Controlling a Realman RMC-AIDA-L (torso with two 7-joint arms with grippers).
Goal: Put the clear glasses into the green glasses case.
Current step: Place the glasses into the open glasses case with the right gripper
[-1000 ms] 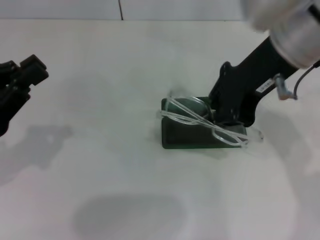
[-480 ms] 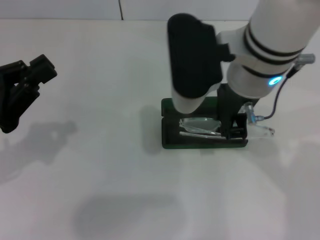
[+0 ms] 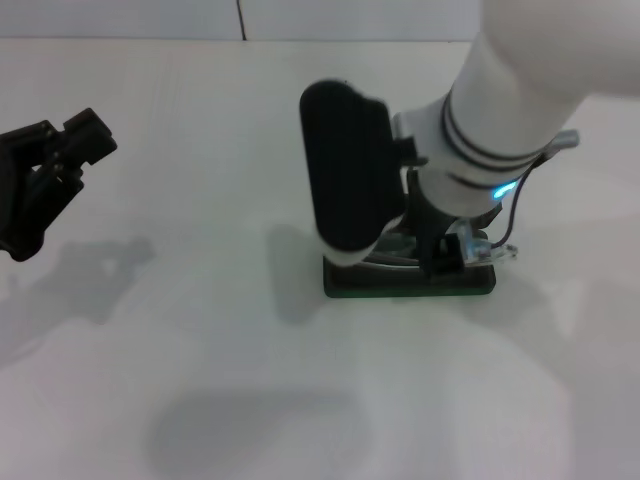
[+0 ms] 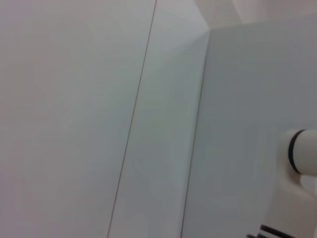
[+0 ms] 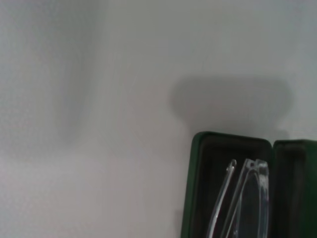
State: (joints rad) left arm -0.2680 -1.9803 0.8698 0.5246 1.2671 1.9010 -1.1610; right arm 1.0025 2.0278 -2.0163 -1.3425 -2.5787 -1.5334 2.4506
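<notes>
Right gripper [image 3: 440, 262] low over green glasses case [image 3: 408, 282]; jaw state hidden by wrist, cannot tell. Clear glasses [image 5: 245, 198] now folded over case, one tip apparently overhanging; a second ago higher above it. Placement nearly done. Left gripper [image 3: 48, 170] parked well apart.

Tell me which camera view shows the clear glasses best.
The right wrist view: the clear glasses show unobstructed, over the open green glasses case. In the head view the right arm hides most of them, leaving only a clear tip past the case's edge. The left wrist view shows none of them.
</notes>
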